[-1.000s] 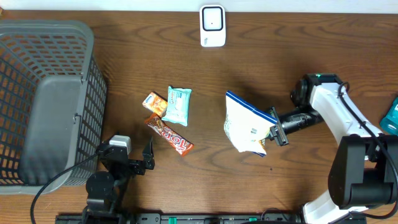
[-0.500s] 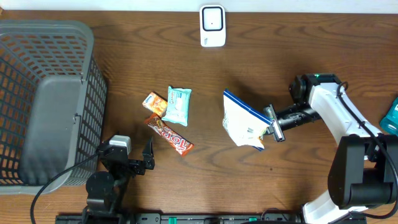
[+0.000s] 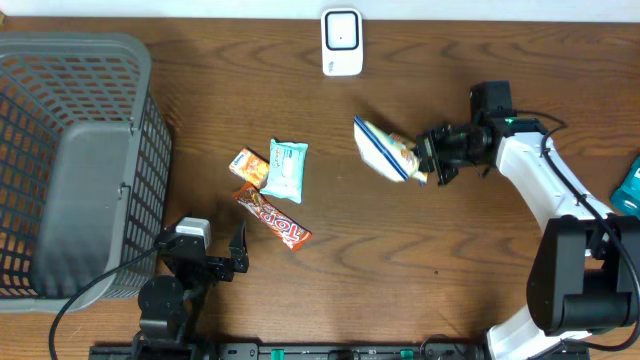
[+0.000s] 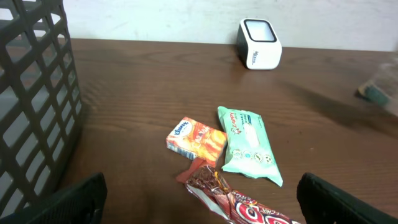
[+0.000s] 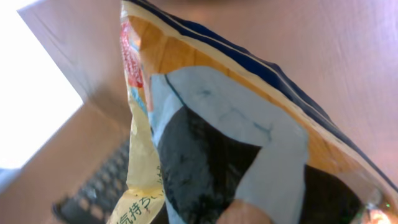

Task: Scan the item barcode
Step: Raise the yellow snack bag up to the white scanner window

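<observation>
Right fingers (image 3: 428,166) clamped on blue-edged white-yellow snack bag (image 3: 385,150); long axis diagonal, free end far-left. Left fingers (image 3: 239,250) wide apart.

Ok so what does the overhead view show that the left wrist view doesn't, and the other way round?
Only overhead: the right gripper shut on the snack bag, plus a teal item at the picture's right edge. Only left wrist: no clear extra object, just a low look at the scanner with its side lettering, and an unidentifiable blur at the right edge. Both: the scanner, orange box, green pack, chocolate bar and basket.
</observation>
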`<act>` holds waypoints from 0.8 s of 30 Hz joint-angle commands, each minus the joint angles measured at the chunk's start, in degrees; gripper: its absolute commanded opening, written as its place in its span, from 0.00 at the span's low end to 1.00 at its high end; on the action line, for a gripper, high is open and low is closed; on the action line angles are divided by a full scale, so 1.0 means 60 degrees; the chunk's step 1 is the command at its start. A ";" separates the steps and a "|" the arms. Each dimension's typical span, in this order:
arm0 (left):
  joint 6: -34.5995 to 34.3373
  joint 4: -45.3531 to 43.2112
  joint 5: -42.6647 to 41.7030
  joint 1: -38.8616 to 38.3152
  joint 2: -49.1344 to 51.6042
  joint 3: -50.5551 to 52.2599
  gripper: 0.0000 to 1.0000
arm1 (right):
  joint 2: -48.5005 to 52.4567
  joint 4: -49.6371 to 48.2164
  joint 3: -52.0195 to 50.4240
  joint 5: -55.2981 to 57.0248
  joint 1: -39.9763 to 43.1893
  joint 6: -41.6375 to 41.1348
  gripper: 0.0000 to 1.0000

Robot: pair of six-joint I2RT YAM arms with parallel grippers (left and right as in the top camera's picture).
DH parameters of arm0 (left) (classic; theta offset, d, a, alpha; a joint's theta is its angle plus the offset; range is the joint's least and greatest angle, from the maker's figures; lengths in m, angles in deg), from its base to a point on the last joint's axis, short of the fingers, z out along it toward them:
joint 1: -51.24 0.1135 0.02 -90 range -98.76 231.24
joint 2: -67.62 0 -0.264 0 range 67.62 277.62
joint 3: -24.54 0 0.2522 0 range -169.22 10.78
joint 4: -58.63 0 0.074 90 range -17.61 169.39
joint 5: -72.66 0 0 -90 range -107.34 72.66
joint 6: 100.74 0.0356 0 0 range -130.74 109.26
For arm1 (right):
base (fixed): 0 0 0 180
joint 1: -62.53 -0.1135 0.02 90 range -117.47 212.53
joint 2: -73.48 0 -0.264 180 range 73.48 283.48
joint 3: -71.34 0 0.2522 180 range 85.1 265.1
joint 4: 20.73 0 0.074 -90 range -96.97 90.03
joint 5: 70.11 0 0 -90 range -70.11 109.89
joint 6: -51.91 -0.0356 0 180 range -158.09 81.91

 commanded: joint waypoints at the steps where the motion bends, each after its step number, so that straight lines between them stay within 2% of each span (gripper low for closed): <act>1: -0.0015 0.0073 -0.0120 -0.0047 -0.0044 0.0211 0.98 | -0.0076 -0.1504 0.0229 0.2637 -0.0550 -0.1606 0.02; 3: -0.0015 0.0069 -0.0120 -0.0047 -0.0044 0.0211 0.98 | -0.0076 -0.2776 0.0229 0.5319 -0.1370 -0.2623 0.02; 6: -0.0015 0.0073 -0.0120 -0.0047 -0.0044 0.0211 0.98 | -0.0076 -0.3752 0.0229 0.7603 -0.2135 -0.2932 0.02; 9: -0.0015 0.0069 -0.0120 -0.0047 -0.0044 0.0211 0.98 | -0.0033 -0.5413 0.0229 1.0389 -0.3104 -0.2357 0.02; 11: -0.0015 0.0073 -0.0120 -0.0047 -0.0044 0.0211 0.98 | 0.0055 -0.6495 0.0229 1.1351 -0.3428 -0.1588 0.02; 16: -0.0015 0.0069 -0.0120 -0.0047 -0.0044 0.0211 0.98 | 0.0947 -0.8327 0.0470 1.2367 -0.3446 -0.1162 0.02; 18: -0.0015 0.0069 -0.0120 -0.0047 -0.0044 0.0211 0.98 | 0.1872 -0.8867 0.1311 1.2382 -0.3173 -0.0718 0.02; 21: -0.0015 0.0073 -0.0120 -0.0047 -0.0044 0.0211 0.98 | 0.3326 -0.8408 0.3468 1.2356 -0.3009 0.0084 0.02; 24: -0.0015 0.0073 -0.0124 -0.0047 -0.0044 0.0211 0.98 | 0.4637 -0.7526 0.5614 1.2582 -0.2976 0.0164 0.02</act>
